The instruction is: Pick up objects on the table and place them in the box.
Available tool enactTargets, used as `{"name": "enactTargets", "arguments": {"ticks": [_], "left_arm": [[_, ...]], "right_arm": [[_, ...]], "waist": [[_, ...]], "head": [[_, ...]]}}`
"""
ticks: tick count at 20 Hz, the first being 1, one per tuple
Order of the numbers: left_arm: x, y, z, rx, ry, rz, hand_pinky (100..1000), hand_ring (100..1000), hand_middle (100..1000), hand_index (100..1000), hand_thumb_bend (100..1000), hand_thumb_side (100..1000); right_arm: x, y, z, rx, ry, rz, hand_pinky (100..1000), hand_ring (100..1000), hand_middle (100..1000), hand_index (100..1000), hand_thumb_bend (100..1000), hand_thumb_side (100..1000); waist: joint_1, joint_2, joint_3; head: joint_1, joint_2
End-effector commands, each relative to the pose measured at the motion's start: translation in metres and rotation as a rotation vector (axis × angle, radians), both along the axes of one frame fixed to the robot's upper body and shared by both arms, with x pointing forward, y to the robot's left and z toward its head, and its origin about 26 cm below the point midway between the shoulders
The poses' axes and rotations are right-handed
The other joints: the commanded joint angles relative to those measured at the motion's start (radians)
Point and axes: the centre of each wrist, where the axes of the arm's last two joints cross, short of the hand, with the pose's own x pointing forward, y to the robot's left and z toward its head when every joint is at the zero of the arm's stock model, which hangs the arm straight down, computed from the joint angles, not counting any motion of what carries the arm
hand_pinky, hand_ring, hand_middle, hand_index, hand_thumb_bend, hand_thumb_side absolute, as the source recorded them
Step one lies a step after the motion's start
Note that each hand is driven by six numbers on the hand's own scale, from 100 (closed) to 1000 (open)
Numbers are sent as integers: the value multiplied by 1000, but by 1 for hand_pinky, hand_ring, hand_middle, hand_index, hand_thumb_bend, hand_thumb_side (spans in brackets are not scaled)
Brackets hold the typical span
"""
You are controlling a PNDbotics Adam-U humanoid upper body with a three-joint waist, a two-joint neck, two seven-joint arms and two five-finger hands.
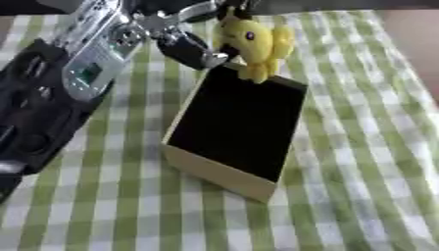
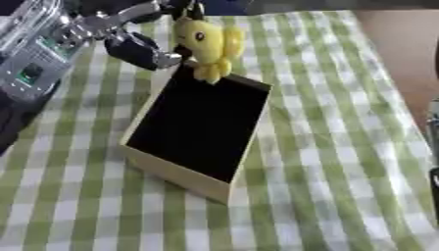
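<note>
Left arm is coming in from the left of the box (image 1: 225, 166), and the left hand (image 1: 193, 46) is hanging just over the box's far rim with its fingers curled around a yellow plush toy (image 1: 255, 44) — one toy, dangling at the far edge, its lower end about level with the rim, not yet inside. The box is sitting open on the green checked tablecloth (image 1: 360, 147), dark inside, nothing showing in it.

Risk, as I judge it: the toy is hanging over the far rim rather than over the middle of the box. If the fingers are opening here, it may be catching the rim and tipping out onto the cloth beyond. The box also looks light — a nudge from hand or toy could be shifting it.

A dark sliver (image 2: 434, 142) is showing at the frame's edge, well right of the box; possibly the right hand, and I cannot tell its fingers.

Count: one box, one plush toy, no other loose objects showing.
</note>
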Motion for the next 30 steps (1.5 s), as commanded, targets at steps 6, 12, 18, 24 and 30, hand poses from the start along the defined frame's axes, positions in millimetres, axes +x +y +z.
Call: {"name": "enactTargets", "arguments": {"ticks": [6,12,18,24,30], "left_arm": [[-46,-9,-5,78,24,-48,356,504,536,580,100,100],[-64,-12,-7,106,75,-9,357,503,536,581,100,100],[-59,-18,-17,120,110,21,357,503,535,580,100,100],[-53,-20,-22,115,93,37,362,507,535,583,100,100],[-38,-23,-34,139,88,78,385,521,542,605,100,100]], "right_arm": [[-5,-1,7,-4,-36,-1,765,784,707,868,100,1000],[-5,-1,7,-2,-35,2,766,784,707,868,100,1000],[-5,-1,6,-1,-31,5,765,783,706,868,100,1000],[-5,-1,5,1,-25,7,765,783,705,868,100,1000],[-5,-1,4,3,-20,10,765,782,704,868,100,1000]], "waist": [[-2,-23,2],[-3,-19,-3],[-3,-15,-6],[-4,-11,-5],[-7,-8,-8]], "head": [[-2,8],[0,10],[3,14],[4,13],[8,10]]}}
